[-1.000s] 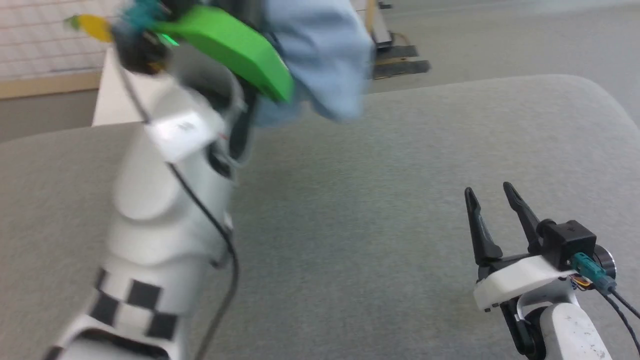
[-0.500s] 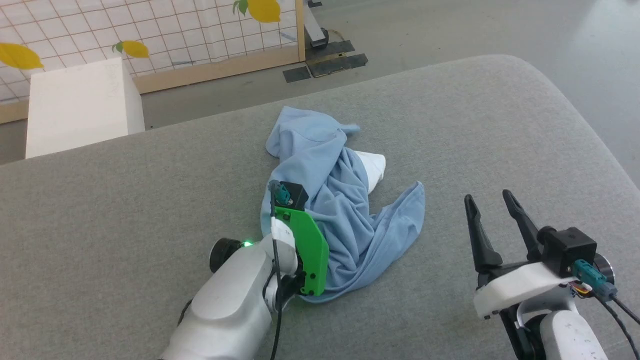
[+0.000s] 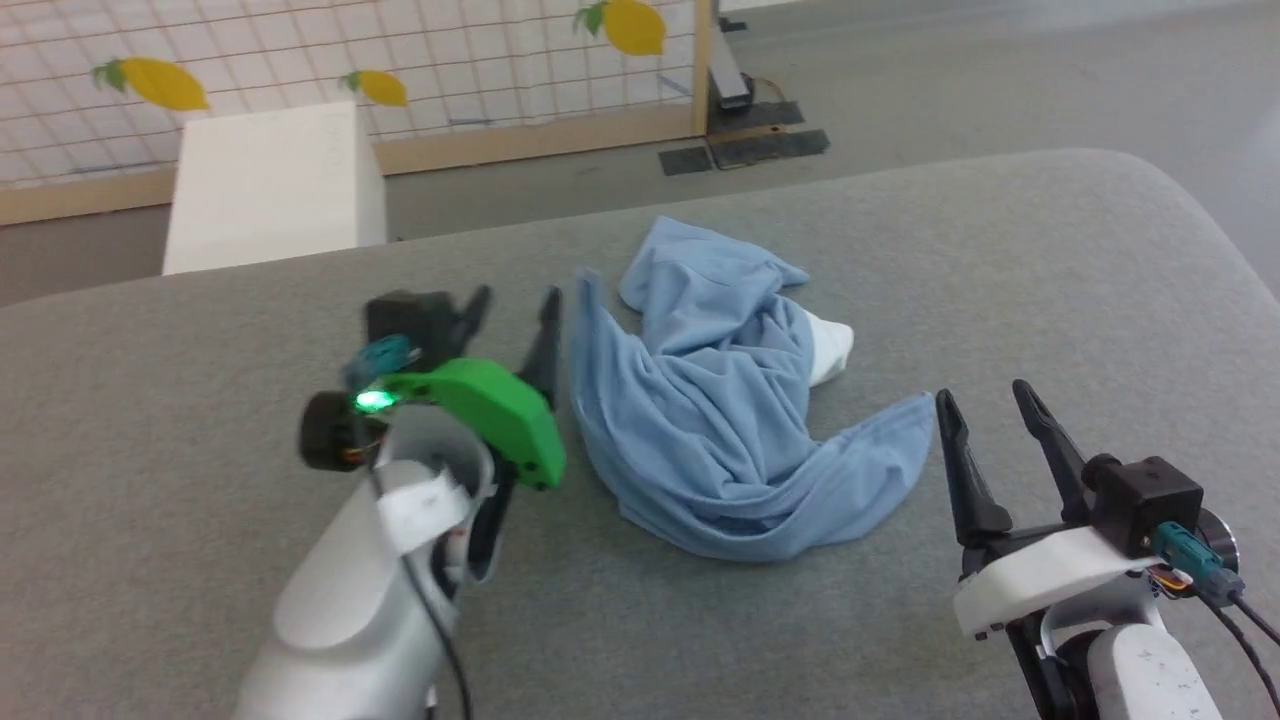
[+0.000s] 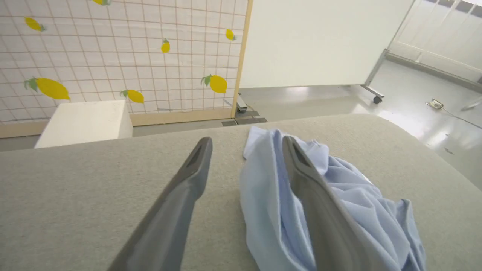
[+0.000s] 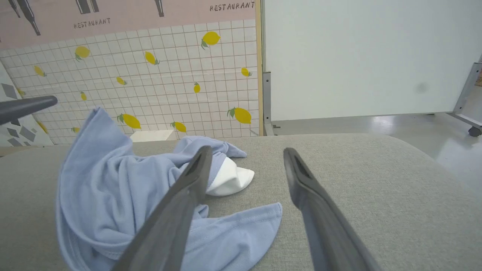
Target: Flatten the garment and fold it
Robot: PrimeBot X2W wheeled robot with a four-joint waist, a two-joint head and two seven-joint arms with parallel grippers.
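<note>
You see the garment (image 3: 720, 420) crumpled in a heap mid-way across the grey counter (image 3: 1080, 270), the left claw (image 3: 513, 308) spread wide just beside its left edge, perhaps brushing it, and the right claw (image 3: 983, 400) spread and empty near its right corner.

Garment (image 3: 720, 430): light blue, unfolded, crumpled in a loose heap on grey surface (image 3: 800, 620). White panel (image 3: 828, 350) protrudes at its right side.
</note>
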